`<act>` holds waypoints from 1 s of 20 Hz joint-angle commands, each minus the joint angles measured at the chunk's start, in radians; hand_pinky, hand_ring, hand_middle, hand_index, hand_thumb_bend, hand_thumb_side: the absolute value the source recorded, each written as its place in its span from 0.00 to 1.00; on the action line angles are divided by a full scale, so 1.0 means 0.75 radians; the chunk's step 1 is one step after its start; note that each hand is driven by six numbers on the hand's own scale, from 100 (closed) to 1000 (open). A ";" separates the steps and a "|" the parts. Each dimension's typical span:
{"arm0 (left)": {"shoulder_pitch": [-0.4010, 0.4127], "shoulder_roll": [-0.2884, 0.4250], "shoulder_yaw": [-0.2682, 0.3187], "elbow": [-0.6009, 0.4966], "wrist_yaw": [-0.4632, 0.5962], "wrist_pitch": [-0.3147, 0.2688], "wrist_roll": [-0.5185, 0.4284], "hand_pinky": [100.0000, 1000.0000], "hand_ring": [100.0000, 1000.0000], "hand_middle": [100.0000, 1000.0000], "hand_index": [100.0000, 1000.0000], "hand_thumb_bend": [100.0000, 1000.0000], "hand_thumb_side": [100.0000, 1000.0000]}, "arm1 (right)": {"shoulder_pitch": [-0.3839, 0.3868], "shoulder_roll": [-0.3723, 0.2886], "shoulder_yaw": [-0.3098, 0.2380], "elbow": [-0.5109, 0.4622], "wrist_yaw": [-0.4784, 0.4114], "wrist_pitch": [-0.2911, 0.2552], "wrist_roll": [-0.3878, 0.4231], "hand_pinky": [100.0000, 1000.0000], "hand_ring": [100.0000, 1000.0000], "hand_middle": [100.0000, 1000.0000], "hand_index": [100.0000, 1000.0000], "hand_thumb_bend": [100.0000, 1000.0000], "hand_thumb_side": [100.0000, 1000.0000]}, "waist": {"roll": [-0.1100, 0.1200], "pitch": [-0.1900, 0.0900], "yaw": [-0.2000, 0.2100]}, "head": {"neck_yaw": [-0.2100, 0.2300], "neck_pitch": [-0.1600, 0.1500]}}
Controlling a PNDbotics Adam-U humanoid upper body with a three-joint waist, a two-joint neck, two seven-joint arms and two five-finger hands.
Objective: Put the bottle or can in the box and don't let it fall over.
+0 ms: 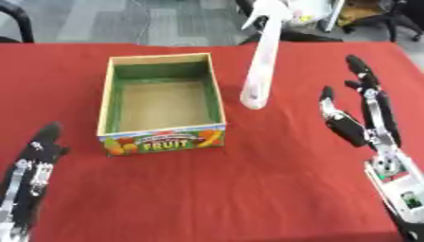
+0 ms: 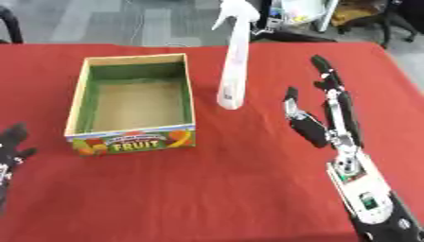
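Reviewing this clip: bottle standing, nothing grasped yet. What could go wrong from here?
The spray bottle is tall and narrow, so a sideways bump from the open right hand could tip it. The box has raised walls; the bottle's base may catch the rim. The left hand rests idle, not steadying the box.

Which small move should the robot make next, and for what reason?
Probably move the open right hand leftwards toward the tall white spray bottle: it stands upright on the red tablecloth, apart from the hand, beside the empty cardboard fruit box.

Red-clothed table [image 1: 248, 189] with open fruit box [image 1: 163, 142], upright white spray bottle [image 1: 261, 71].
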 commanded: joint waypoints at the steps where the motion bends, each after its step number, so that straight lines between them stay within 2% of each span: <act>1: -0.015 0.018 0.003 -0.021 0.005 -0.001 -0.003 0.86 1.00 0.94 0.87 0.37 0.77 | -0.027 -0.061 0.013 -0.006 -0.043 -0.003 0.031 0.89 1.00 1.00 1.00 0.00 0.41 | 0.001 -0.022 0.003 | -0.004 -0.002; 6: -0.016 0.018 0.002 -0.021 0.004 -0.001 -0.004 0.86 1.00 0.94 0.87 0.37 0.77 | -0.062 -0.089 0.046 0.008 -0.111 -0.028 0.072 0.89 1.00 1.00 1.00 0.00 0.41 | -0.001 -0.020 0.005 | -0.006 -0.011; 12: -0.028 0.028 -0.006 -0.036 -0.040 -0.004 -0.015 0.86 1.00 0.94 0.87 0.35 0.76 | -0.108 -0.094 0.074 -0.037 -0.085 -0.024 0.145 0.88 1.00 1.00 1.00 0.00 0.41 | 0.001 -0.020 0.000 | -0.007 -0.013; 14: -0.048 0.040 -0.015 -0.061 -0.111 -0.013 -0.025 0.85 1.00 0.92 0.87 0.33 0.73 | -0.119 -0.093 0.082 -0.068 -0.070 -0.010 0.168 0.88 1.00 1.00 1.00 0.00 0.41 | 0.003 -0.022 -0.002 | -0.006 -0.010; 15: -0.064 0.051 -0.022 -0.082 -0.160 -0.020 -0.030 0.84 1.00 0.89 0.85 0.32 0.68 | -0.123 -0.092 0.086 -0.084 -0.063 0.001 0.178 0.88 1.00 1.00 1.00 0.00 0.41 | 0.004 -0.024 -0.002 | -0.005 -0.008; 18: -0.150 0.092 -0.078 -0.183 -0.373 -0.060 -0.055 0.81 1.00 0.81 0.81 0.32 0.58 | -0.134 -0.089 0.102 -0.143 -0.044 0.042 0.212 0.87 1.00 1.00 1.00 0.00 0.41 | 0.007 -0.031 -0.005 | -0.002 -0.004; 20: -0.221 0.112 -0.130 -0.258 -0.520 -0.093 -0.072 0.77 1.00 0.76 0.79 0.36 0.50 | -0.138 -0.086 0.112 -0.182 -0.031 0.068 0.236 0.87 1.00 1.00 1.00 0.00 0.41 | 0.006 -0.037 -0.008 | 0.001 -0.004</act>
